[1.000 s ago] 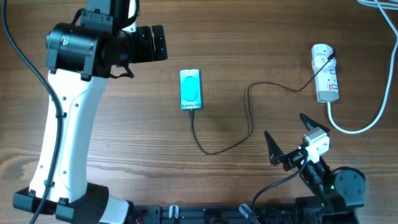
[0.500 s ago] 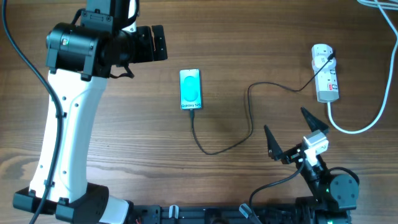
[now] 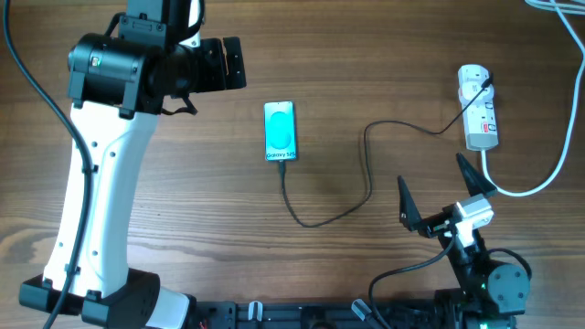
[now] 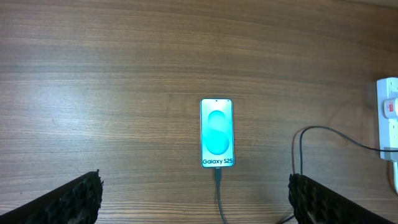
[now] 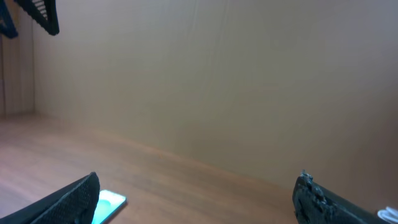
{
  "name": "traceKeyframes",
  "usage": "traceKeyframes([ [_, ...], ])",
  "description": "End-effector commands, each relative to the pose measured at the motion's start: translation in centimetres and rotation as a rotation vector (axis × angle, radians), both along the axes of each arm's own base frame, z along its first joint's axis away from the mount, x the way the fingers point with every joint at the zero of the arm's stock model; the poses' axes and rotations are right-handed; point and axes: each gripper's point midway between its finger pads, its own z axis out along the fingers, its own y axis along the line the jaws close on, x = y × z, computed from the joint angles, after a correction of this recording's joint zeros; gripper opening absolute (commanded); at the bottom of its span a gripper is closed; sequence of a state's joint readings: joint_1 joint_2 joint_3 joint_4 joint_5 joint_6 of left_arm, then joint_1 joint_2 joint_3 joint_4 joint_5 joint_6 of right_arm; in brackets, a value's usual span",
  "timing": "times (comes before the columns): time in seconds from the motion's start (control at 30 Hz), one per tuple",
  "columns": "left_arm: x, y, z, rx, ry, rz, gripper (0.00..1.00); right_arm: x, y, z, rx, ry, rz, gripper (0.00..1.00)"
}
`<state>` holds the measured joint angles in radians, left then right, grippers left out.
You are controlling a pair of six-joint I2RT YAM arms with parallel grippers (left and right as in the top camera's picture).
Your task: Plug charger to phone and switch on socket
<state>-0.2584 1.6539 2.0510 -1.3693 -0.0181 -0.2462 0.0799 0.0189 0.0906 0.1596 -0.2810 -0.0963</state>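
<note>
- The phone [image 3: 280, 132] lies flat near the middle of the wooden table [image 3: 384, 55], slightly toward the far edge. Its turquoise screen faces up and its "Galaxy" end points to the near edge.
- The charger [image 3: 367, 174] meets the middle of that short end, then loops toward the right edge and reaches the far end of the socket [image 3: 478, 119].
- The socket lies close to the right edge, in the far half. Its thick white lead [image 3: 539, 185] curls out beside it.
- The left wrist view shows a red mark on the socket [image 4: 389, 124]. I cannot tell the switch position.
- The left gripper [image 3: 226, 62] hangs near the far edge, left of the phone. Its jaws are spread wide and hold nothing.
- The right gripper [image 3: 440, 191] sits by the near edge toward the right corner. Its jaws are wide apart and empty, clear of cable and socket.
</note>
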Motion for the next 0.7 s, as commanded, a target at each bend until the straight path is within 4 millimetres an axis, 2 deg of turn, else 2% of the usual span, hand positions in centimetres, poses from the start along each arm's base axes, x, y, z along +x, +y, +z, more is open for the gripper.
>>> traceKeyframes([
  [0.0,0.2,0.5,0.1,0.002,-0.005,0.021,1.00,0.3,-0.2,-1.0,0.009,-0.028,-0.016,1.00],
  [0.23,0.2,0.5,0.1,0.002,-0.005,0.021,1.00,0.8,-0.5,-2.6,0.019,0.029,-0.032,1.00],
  [0.47,0.2,0.5,0.1,0.002,-0.005,0.021,1.00,1.4,-0.6,-6.9,-0.019,0.201,-0.046,1.00],
  [0.67,0.2,0.5,0.1,0.002,-0.005,0.021,1.00,1.5,-1.1,-7.3,-0.016,0.216,-0.078,1.00],
])
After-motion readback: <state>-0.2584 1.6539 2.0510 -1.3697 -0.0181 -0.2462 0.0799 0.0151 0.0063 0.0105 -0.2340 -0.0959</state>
